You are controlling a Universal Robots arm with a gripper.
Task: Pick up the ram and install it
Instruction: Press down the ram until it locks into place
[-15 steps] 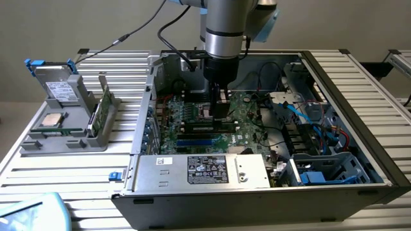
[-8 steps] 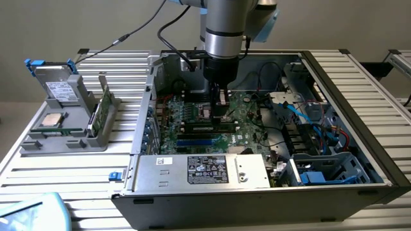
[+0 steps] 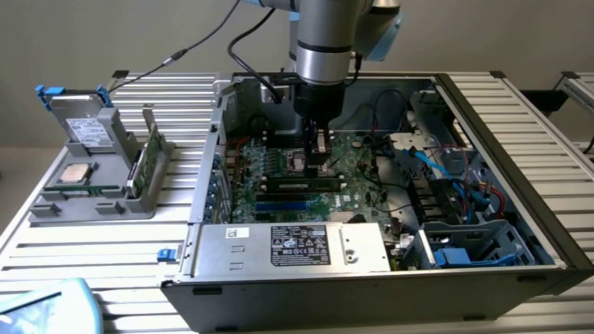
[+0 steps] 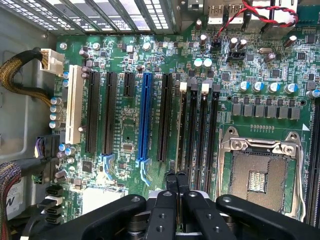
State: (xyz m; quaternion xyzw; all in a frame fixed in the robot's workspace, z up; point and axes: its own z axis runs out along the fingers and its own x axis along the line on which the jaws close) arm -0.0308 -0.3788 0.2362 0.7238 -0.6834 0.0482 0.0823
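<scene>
The ram [image 3: 302, 185], a long green stick with black chips, appears to stand upright in the black memory slots [image 4: 197, 135] on the motherboard [image 3: 278, 174], beside the empty processor socket [image 4: 260, 172]. My gripper [image 3: 320, 161] hangs just above and behind it inside the open computer case. In the wrist view my gripper [image 4: 176, 176] has its two black fingers pressed together with nothing between them, hovering over the end of the memory slots. From that view the ram is edge-on, and I cannot pick it out among the slots.
A grey parts holder [image 3: 93, 202] at the exterior view's left carries a hard drive [image 3: 83, 129], a silver processor chip [image 3: 76, 174] and an upright green board [image 3: 139, 167]. The power supply [image 3: 292, 247] and case walls hem in the motherboard. Cables [image 3: 446, 167] lie at the exterior view's right.
</scene>
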